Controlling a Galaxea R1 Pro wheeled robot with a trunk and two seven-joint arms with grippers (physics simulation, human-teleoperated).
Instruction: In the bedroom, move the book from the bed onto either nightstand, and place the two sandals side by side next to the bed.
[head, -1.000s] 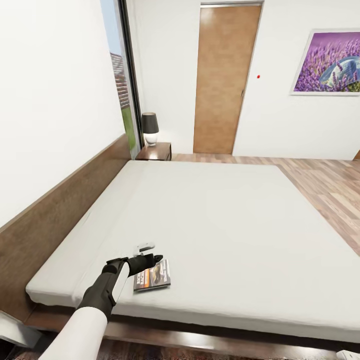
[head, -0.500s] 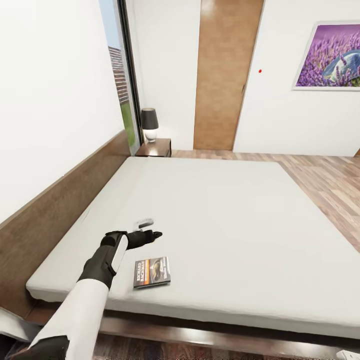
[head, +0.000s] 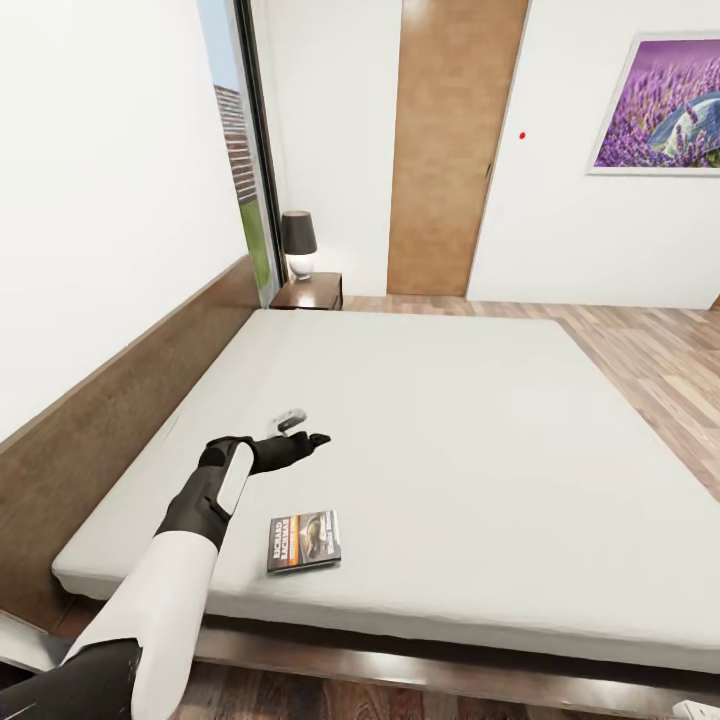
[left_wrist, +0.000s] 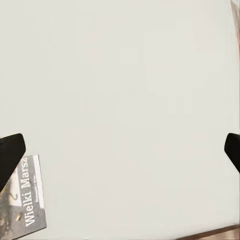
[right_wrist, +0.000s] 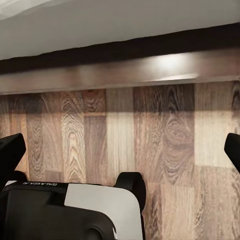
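Change since earlier frames: left gripper (head: 305, 430) has lifted off the book (head: 303, 541) and drawn away toward the middle of the mattress; the book lies where it lay.
Bedroom: white walls, wood-plank floor (head: 650, 350), dark-framed window (head: 240, 150), wooden door (head: 450, 150), lavender picture (head: 665, 105) on the far wall.
Bed (head: 430, 450): pale mattress on a dark frame, headboard (head: 120, 410) along the left wall.
Left arm (head: 175, 560): reaches over the near corner of the mattress.
Nightstand (head: 310, 293): at the far end of the headboard, carrying a dark-shaded lamp (head: 298, 243).
Book: flat on the mattress near its front edge, cover up, apart from the gripper; its corner also shows in the left wrist view (left_wrist: 30, 200).
Left gripper: spread wide, holding nothing, above bare mattress.
Right gripper (right_wrist: 120, 150): fingers wide apart, nothing between them, low over the floor beside the bed frame (right_wrist: 125, 70).
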